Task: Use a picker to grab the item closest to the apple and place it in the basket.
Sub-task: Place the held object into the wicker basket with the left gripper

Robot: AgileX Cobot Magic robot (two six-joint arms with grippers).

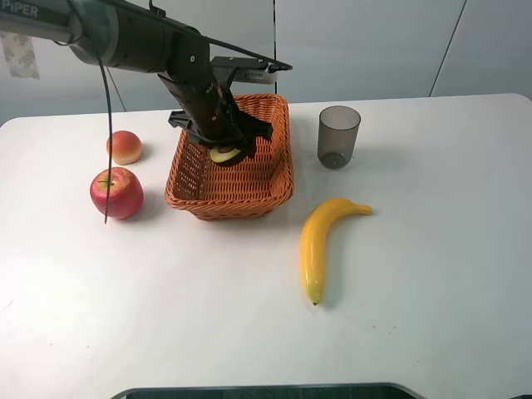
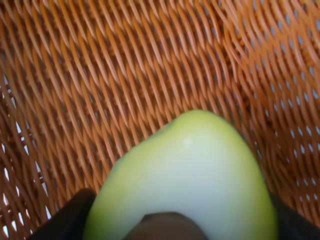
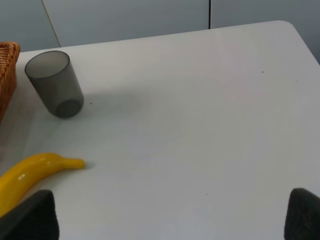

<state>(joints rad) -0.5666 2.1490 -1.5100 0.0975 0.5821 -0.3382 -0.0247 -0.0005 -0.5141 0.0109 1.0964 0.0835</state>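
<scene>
White table point(image 1: 432, 274), pale wall behind. Left pincer point(image 1: 223, 143) clamped on green fruit point(image 2: 190, 180), low inside basket point(image 1: 274, 189); contact with weave unclear. Carry looks done; release remains. Apple point(image 1: 116, 192) outside basket. Right pincer point(image 3: 167, 215) spread, empty.

My remote feed: 1 white table point(image 1: 432, 274) carrying 5 things, a red apple point(image 1: 116, 193), an orange fruit point(image 1: 125, 147) near it, a wicker basket point(image 1: 224, 199), a grey cup point(image 1: 338, 136) and a banana point(image 1: 320, 245).
</scene>
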